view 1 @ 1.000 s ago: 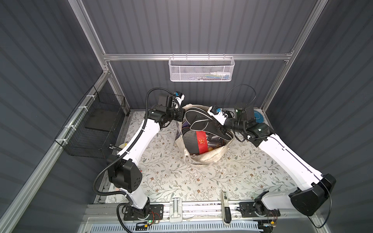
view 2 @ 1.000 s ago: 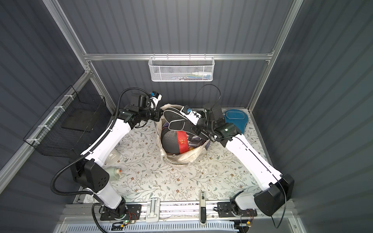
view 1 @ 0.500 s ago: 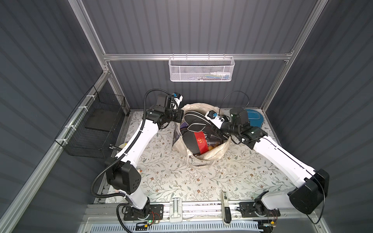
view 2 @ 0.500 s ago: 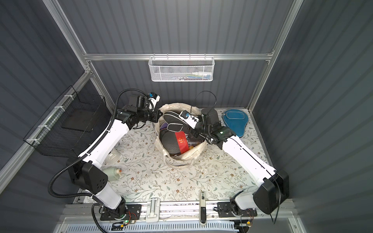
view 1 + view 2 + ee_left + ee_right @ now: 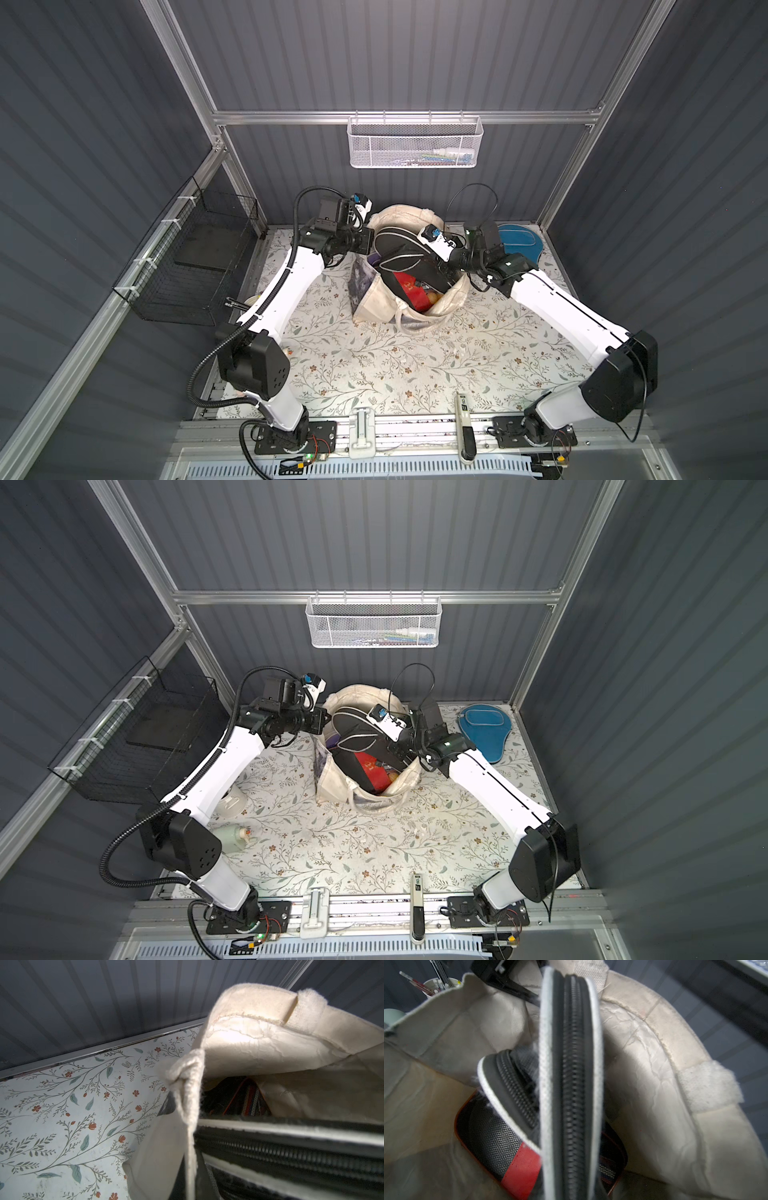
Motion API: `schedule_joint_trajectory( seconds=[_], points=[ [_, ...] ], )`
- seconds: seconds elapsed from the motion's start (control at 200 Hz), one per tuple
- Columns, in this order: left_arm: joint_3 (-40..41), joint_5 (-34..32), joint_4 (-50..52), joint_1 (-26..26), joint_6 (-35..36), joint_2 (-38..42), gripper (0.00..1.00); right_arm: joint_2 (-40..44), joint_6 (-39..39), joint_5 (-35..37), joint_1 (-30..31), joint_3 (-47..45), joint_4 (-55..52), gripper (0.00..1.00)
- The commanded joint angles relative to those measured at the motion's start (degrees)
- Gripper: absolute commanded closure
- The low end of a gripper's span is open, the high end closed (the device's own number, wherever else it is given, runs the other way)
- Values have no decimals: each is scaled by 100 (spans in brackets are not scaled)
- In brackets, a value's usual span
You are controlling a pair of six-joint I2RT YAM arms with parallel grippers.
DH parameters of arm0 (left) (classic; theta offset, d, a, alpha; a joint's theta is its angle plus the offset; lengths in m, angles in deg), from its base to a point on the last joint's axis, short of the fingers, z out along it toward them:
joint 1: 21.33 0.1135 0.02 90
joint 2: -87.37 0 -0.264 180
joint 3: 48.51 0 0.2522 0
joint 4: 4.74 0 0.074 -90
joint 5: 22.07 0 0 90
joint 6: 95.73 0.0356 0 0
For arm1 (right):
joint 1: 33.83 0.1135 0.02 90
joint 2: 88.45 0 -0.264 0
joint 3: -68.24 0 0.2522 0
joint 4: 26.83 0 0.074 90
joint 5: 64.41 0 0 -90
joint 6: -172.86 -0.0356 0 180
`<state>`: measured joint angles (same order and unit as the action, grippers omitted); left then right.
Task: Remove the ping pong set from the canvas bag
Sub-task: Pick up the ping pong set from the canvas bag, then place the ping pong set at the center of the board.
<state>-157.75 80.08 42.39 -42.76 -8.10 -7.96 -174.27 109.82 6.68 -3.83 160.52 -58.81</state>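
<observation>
Floral worktop (image 5: 374,365) between dark ribbed walls (image 5: 415,62) carries the canvas bag (image 5: 380,301), whose rim the left gripper (image 5: 371,246) holds clenched, while the right gripper (image 5: 422,262) grasps a black paddle cover (image 5: 397,245) standing out of the bag's mouth, above the red-and-black case (image 5: 409,286) inside the bag; a blue cover (image 5: 517,243) lies beside the bag.

You've got the cream canvas bag (image 5: 374,299) standing open, the black cover (image 5: 397,243) with pale piping tilted up out of its mouth, the red-and-black case (image 5: 409,289) underneath inside, and the blue cover (image 5: 521,241) lying flat outside, well apart.
</observation>
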Motion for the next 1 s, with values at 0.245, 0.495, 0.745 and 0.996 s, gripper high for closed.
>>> schedule_joint_trajectory(
  seconds=[0.245,0.495,0.745,0.996],
  points=[
    [713,552,-1470,-12,719,524,100,591,-899,-491,-387,1019,-696,100],
    [543,613,-1664,-19,816,263,100,1225,-1992,-1066,-1289,1485,-970,100],
    [757,623,-1993,-19,734,234,100,1587,-2960,-1432,-2600,1986,-2241,100],
    [826,628,-2140,8,687,305,100,2411,-3377,-1742,-3877,759,-3322,100]
  ],
)
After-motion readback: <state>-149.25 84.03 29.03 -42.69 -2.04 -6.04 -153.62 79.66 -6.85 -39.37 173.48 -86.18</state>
